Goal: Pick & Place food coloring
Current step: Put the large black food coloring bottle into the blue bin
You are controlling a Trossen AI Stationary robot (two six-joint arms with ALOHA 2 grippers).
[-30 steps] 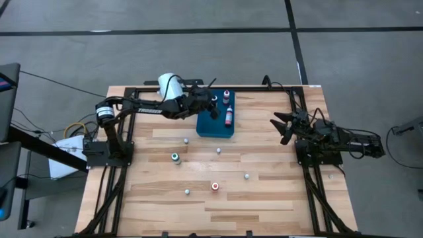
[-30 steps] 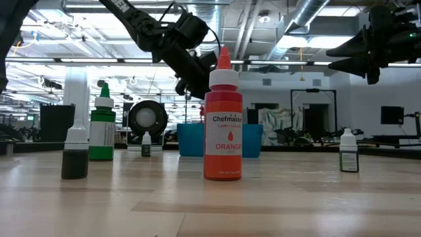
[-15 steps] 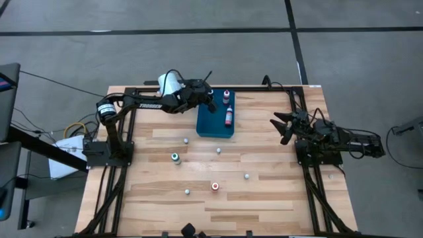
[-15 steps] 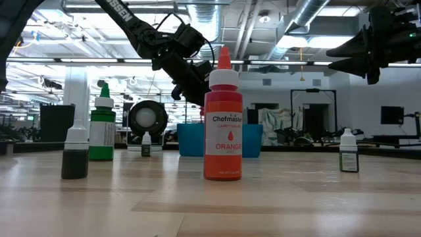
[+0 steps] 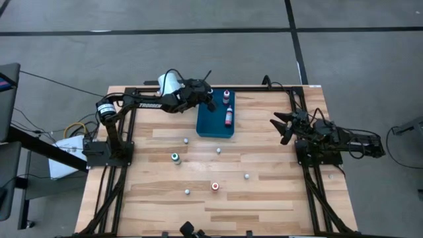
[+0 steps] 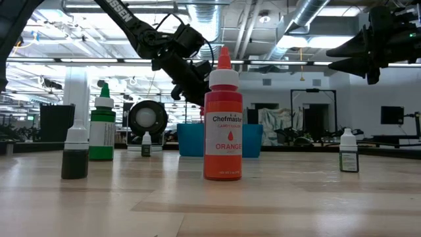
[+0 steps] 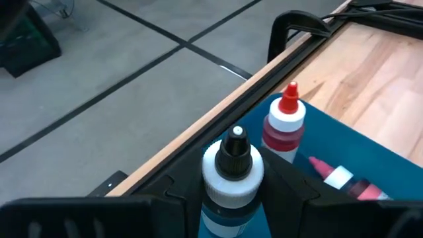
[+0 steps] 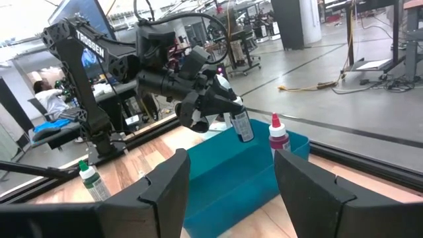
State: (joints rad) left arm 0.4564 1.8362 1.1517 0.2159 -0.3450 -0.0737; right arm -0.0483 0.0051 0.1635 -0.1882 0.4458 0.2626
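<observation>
My left gripper (image 5: 211,102) hangs over the far left corner of the blue tray (image 5: 215,127), shut on a food coloring bottle (image 7: 232,173) with a blue body, white cap and black tip. In the tray, a red-topped bottle (image 7: 284,123) stands upright and another (image 7: 345,183) lies on its side. Several more bottles stand on the wood, among them an orange one (image 6: 222,125) and a green one (image 6: 102,130). My right gripper (image 5: 282,127) waits open at the table's right side, well above the wood. My left gripper pinches the bottle's blue body just below the white cap (image 7: 231,213) between its two fingers. The fingers come from the table's left, slanting down. The bottle (image 8: 242,125) is lifted clear above the tray, cap up and slightly tilted.
A large white cylinder (image 5: 168,84) lies at the far edge beside my left arm. A black frame (image 5: 264,88) runs round the table's edges. Small bottles (image 5: 219,151) (image 5: 246,176) (image 5: 187,192) are scattered over the middle of the wood.
My left gripper has carried the blue bottle a short way toward the table's far edge, from over the tray's left part to its far left corner. It has stayed shut on the bottle.
</observation>
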